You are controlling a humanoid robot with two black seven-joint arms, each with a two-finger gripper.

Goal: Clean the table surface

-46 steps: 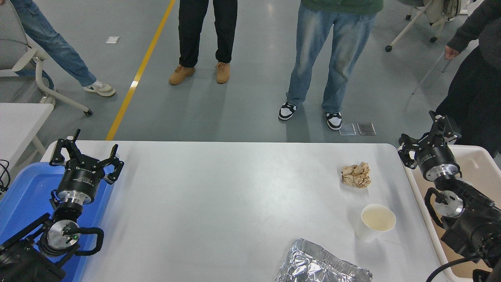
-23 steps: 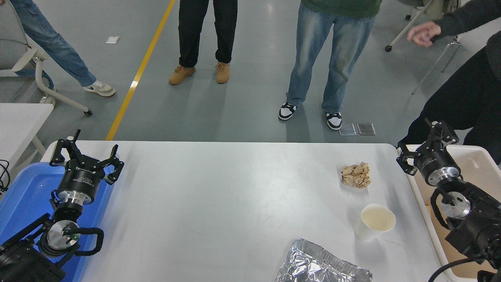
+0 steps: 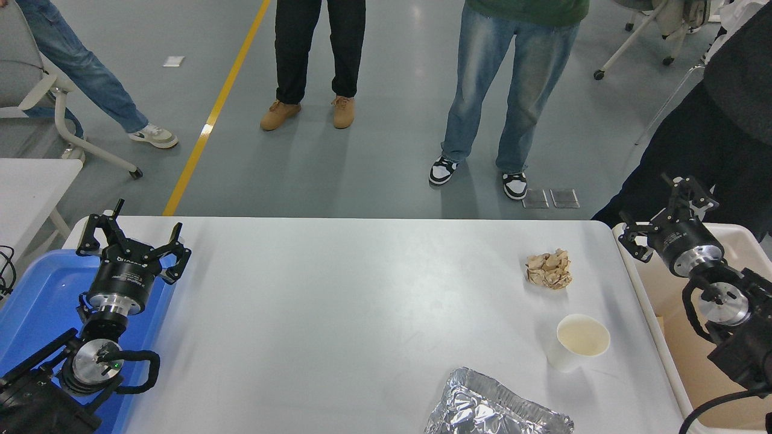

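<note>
Three bits of litter lie toward the right end of the tabletop (image 3: 338, 313), the wide pale slab filling the lower middle of the view: a crumpled brown paper ball (image 3: 549, 269), a white paper cup (image 3: 577, 342) nearer the camera, and a crinkled foil tray (image 3: 491, 408) at the near edge. All three sit apart from one another. The right claw (image 3: 666, 216) hangs over the beige bin (image 3: 645, 283) just beside the tabletop's right end, fingers spread, holding nothing. The left claw (image 3: 134, 241) is parked over the blue tray (image 3: 42, 295) at the lower left, fingers also spread. White lettering rings its collar, too small to read. Several people's legs stand on the grey floor beyond.
</note>
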